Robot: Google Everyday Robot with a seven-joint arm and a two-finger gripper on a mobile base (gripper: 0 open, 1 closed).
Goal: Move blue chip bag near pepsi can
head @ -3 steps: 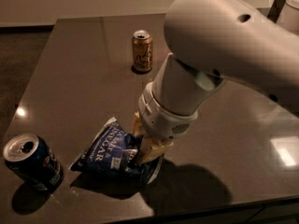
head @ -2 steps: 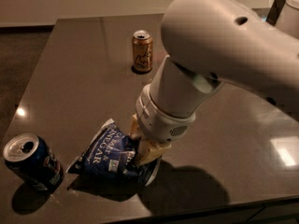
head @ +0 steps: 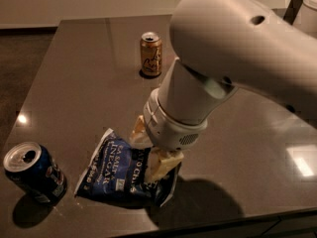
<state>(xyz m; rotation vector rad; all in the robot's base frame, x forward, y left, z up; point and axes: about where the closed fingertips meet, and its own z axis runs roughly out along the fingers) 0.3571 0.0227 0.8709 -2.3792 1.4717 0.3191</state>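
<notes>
The blue chip bag [head: 116,170] lies flat near the front edge of the dark table [head: 84,83], with white lettering facing up. My gripper [head: 151,150] reaches down from the large white arm [head: 233,68] and is opening at the bag's right part. One tan finger [head: 139,133] shows at the bag's far edge and the other on its near side. The pepsi can [head: 33,172], dark blue with a silver top, stands at the front left corner. It is a short gap left of the bag and does not touch it.
A gold-tan can [head: 151,53] with cursive script stands at the back middle of the table. The table's front edge [head: 208,222] runs just below the bag. A white object [head: 309,4] sits at the far right corner.
My gripper has opened, and the blue chip bag has stayed in about the same place. Both cans have stayed put.
</notes>
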